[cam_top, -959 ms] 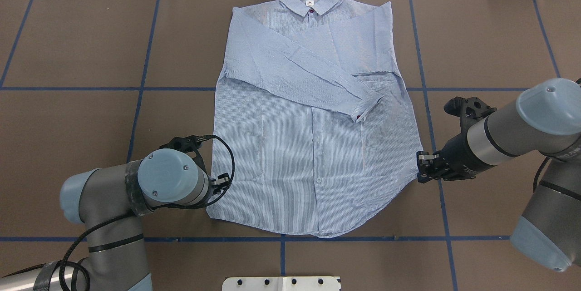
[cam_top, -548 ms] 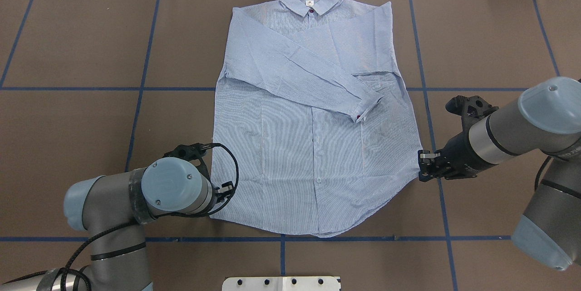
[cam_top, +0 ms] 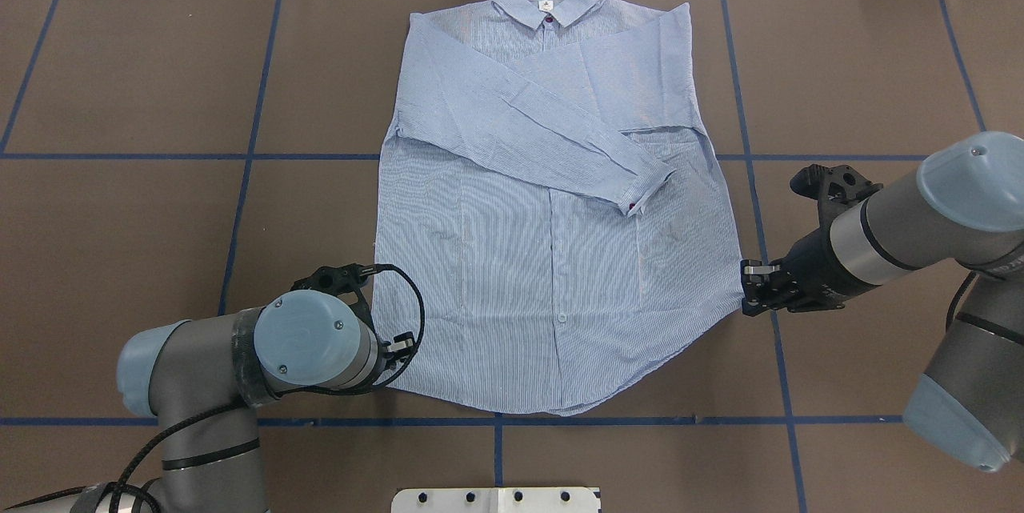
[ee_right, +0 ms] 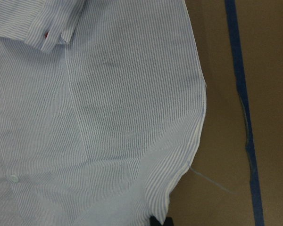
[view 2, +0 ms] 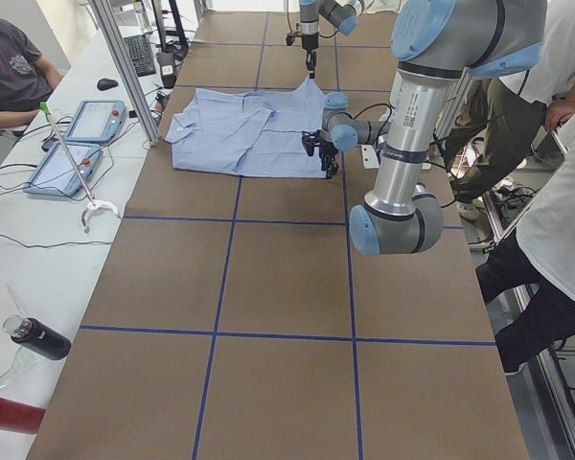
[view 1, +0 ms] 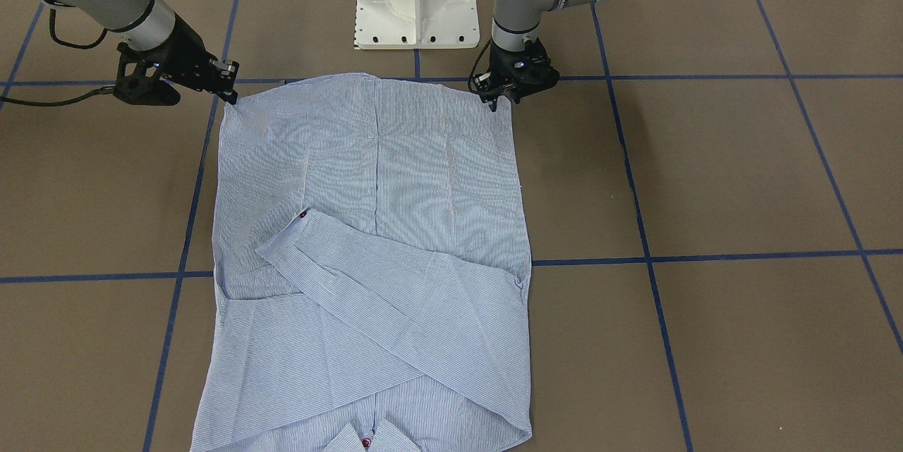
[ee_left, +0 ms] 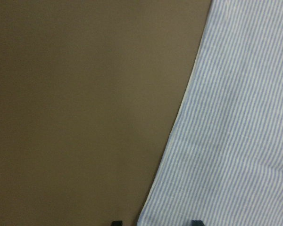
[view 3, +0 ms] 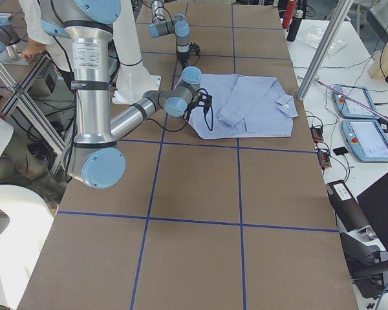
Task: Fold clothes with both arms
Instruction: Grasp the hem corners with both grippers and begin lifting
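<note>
While the shirt (cam_top: 552,257) lies flat mid-table with bare table (cam_top: 120,257) off every edge, your wrist views show the left gripper (ee_left: 155,223) spread open astride the hem (ee_left: 179,117), the right gripper (ee_right: 161,221) pinched shut on it.

Striped light-blue shirt (cam_top: 552,273) flat mid-frame on tabletop, collar at top, sleeves crossed over chest. Right pincer (cam_top: 746,290) pinches lower-right hem, left pincer (view 1: 502,99) straddles lower-left hem.

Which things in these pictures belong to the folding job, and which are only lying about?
For the job: striped shirt, left claw, right claw.
Lying about: black bottle, red bottle, control pad.
</note>
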### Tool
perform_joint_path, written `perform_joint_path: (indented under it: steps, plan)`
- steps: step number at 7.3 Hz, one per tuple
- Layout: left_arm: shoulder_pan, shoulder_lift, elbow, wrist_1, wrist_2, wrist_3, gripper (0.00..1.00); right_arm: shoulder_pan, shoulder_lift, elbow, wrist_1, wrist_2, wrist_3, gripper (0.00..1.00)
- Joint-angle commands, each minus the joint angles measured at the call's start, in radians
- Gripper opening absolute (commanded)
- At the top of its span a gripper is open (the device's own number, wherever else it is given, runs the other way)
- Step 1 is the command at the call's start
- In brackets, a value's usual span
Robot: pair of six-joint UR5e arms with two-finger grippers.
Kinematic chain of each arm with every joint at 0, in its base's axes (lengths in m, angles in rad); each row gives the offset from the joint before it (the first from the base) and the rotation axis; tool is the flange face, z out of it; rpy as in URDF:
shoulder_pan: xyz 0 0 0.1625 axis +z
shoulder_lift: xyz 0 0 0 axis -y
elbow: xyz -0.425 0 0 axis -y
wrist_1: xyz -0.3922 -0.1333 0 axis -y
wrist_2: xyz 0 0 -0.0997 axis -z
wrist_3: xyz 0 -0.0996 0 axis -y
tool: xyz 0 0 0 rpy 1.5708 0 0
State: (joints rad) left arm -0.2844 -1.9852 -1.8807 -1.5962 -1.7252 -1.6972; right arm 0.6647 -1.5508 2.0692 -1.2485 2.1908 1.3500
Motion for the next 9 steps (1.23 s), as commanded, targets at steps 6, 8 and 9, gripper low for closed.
perform_joint_path:
  steps: [6, 8, 9]
  plan:
    - [0.001, 0.000, -0.003, 0.001, 0.000, 0.001, 0.17, 0.016, -0.002, -0.009, -0.002, 0.001, -0.002, 0.00]
    - [-0.001, 0.000, -0.008, 0.001, -0.002, -0.005, 0.00, 0.018, -0.002, -0.009, 0.000, 0.001, -0.003, 0.00]
    - [-0.002, 0.002, -0.014, 0.004, -0.004, -0.009, 0.00, 0.016, -0.002, -0.009, -0.002, 0.001, -0.002, 0.00]
